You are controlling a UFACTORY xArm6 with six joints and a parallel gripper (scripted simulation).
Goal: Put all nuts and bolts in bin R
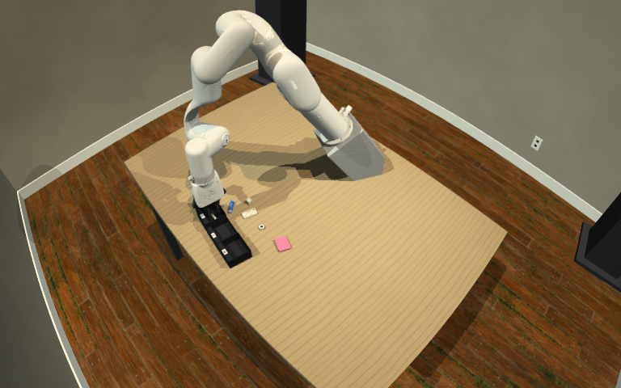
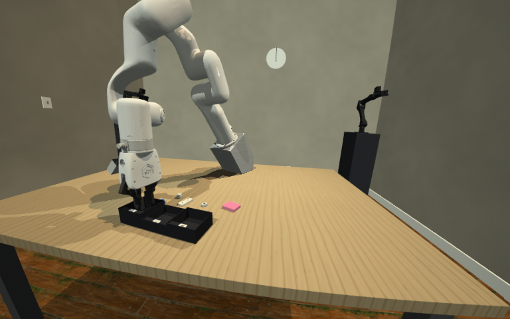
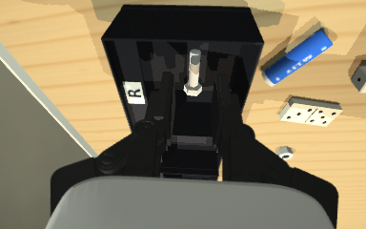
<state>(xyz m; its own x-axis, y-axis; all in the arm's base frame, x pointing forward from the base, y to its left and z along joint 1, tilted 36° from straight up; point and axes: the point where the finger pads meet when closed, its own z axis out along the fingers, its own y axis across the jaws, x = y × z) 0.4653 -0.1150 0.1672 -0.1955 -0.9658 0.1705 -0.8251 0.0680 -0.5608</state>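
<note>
Jaws: the gripper (image 3: pixel 193 102) hangs inside the bin marked R (image 3: pixel 114 57), fingers parted and standing off the bolt on both sides; released, grasping nothing.
Bolt: the bolt (image 3: pixel 193 76) is pale grey with a plain shank and a hex head at the lower end. It shows between the fingers, inside the R walls; whether it rests on the bin floor I cannot tell.
Nut: a small pale hex nut (image 1: pixel 261 226) with a dark hole lies on the table (image 1: pixel 389 255), just beside the row of bins, on the side away from the table's left edge.
Bins: three black bins (image 2: pixel 195 225) in a row near the left edge of the table; R is the end one, nearest the left far corner.
Handling, bolt: likely stiff metal, small and light, smooth, so apt to roll; best pinched across the shank.
Handling, nut: likely hard, light and low. Take it across two opposite flats, jaws down close to the table, or it may squirt out sideways.
Leave alone: blue battery (image 3: pixel 296 56), domino (image 3: pixel 311 112), die (image 1: pixel 248 200), pink pad (image 1: pixel 281 243).
Stage: one fastener appears delivered; the nut is not yet collected.
</note>
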